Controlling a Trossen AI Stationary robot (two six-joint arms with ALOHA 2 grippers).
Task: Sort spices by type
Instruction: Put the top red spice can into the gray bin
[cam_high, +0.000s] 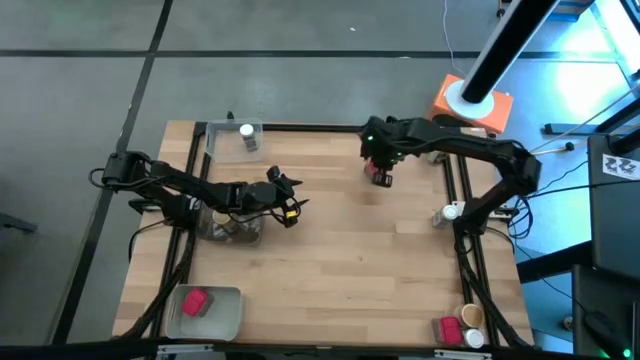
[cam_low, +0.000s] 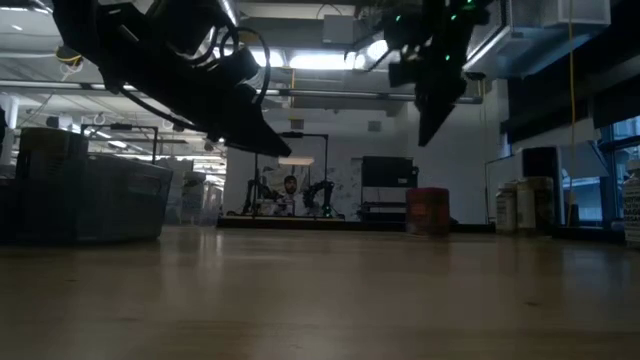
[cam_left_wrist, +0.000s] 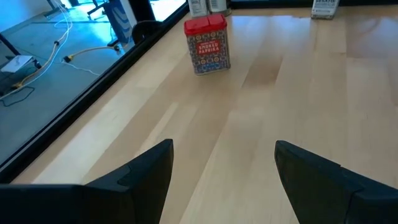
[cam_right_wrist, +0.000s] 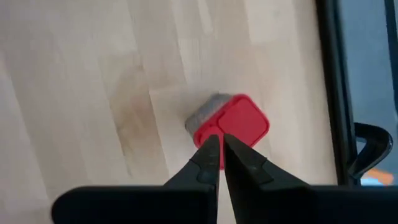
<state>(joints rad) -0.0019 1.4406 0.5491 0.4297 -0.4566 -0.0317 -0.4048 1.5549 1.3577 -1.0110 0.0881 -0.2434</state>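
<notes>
A red-lidded paprika tin (cam_high: 380, 176) (cam_left_wrist: 208, 43) (cam_right_wrist: 231, 123) stands upright on its base on the wood near the table's far edge. My right gripper (cam_right_wrist: 221, 144) (cam_low: 426, 132) is shut and hangs straight above the tin's lid, clear of it in the low view, where the tin (cam_low: 428, 212) stands well below. My left gripper (cam_high: 288, 199) (cam_left_wrist: 224, 155) is open and hovers over the middle-left of the table, pointing toward the tin. A white-lidded jar (cam_high: 246, 133) stands in the far-left clear tray. A red box (cam_high: 196, 301) lies in the near-left tray.
A third tray (cam_high: 232, 228) holding jars sits under my left arm. At the near-right corner stand a red box (cam_high: 448, 328), a tan-lidded jar (cam_high: 470, 316) and a white-lidded jar (cam_high: 476, 339). Another white-lidded jar (cam_high: 447, 213) is at the right edge. Bare wood fills the table's middle.
</notes>
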